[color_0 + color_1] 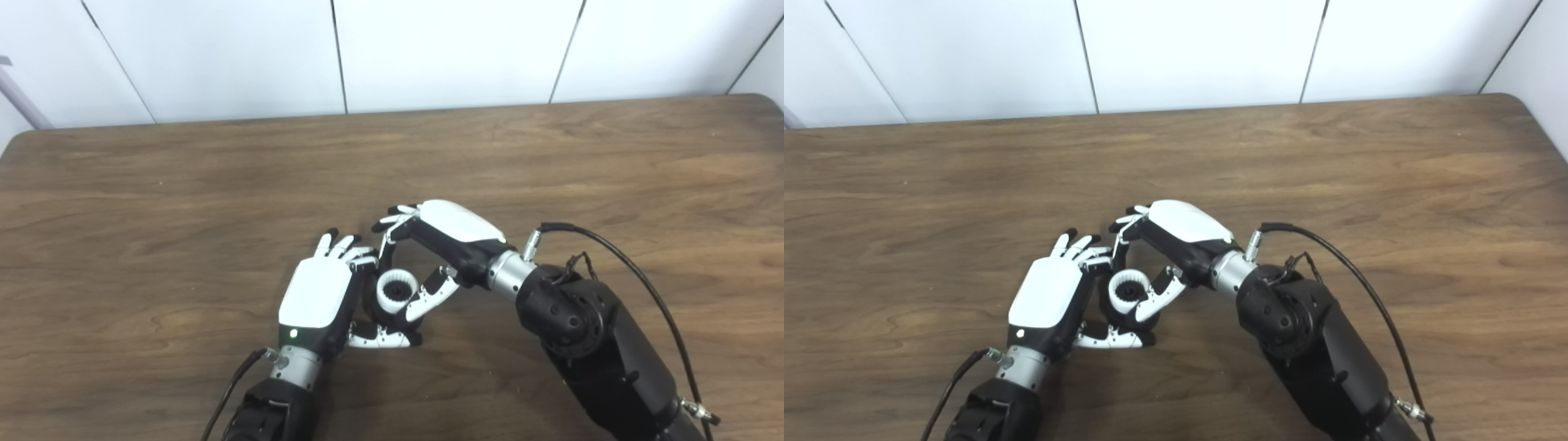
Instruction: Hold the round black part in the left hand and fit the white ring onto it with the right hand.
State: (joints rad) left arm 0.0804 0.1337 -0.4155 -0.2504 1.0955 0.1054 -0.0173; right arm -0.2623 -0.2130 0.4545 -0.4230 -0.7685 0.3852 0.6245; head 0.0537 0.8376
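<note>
White ring (396, 291), toothed inside, faces its opening up toward the cameras, its axis roughly upright. It sits on the round black part (1110, 310), which shows only as a dark rim beneath it, cupped in the left hand (318, 300) just above the wooden table (184, 202). The right hand (444, 242) pinches the ring, thumb on its right edge, fingers curled over its far side.

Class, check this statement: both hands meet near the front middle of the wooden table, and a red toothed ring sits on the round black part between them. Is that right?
Not quite: the ring is white, not red, as the left eye view shows. The rest stands: the left hand and right hand meet near the front middle of the wooden table, with the toothed ring on the round black part between them.
</note>
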